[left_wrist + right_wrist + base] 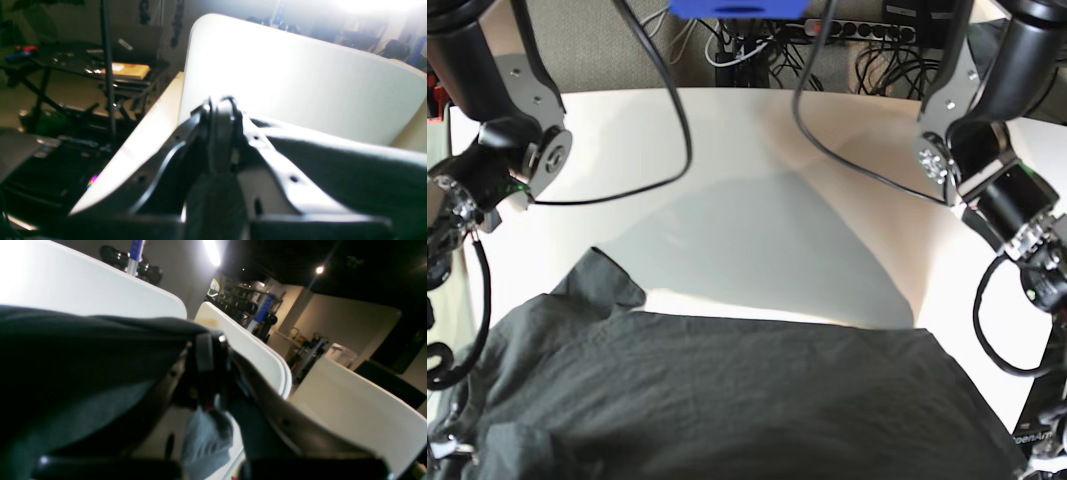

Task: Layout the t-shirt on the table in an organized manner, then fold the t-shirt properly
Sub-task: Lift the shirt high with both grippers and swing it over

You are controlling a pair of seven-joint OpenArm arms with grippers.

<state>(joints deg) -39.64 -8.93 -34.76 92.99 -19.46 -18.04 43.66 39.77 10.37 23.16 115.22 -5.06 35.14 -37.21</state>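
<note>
Both claws pinching the shirt
Left claw [222, 133] and right claw [208, 373] clamp the shirt [727, 390] edge above the worktop [757, 160].

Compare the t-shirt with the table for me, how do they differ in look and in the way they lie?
The t-shirt is dark charcoal; the table is white. The t-shirt is soft and wrinkled, with one sleeve sticking out, while the table is smooth and flat. The t-shirt covers only the near part; the table reaches well beyond it. Both look plain, with no pattern.
</note>
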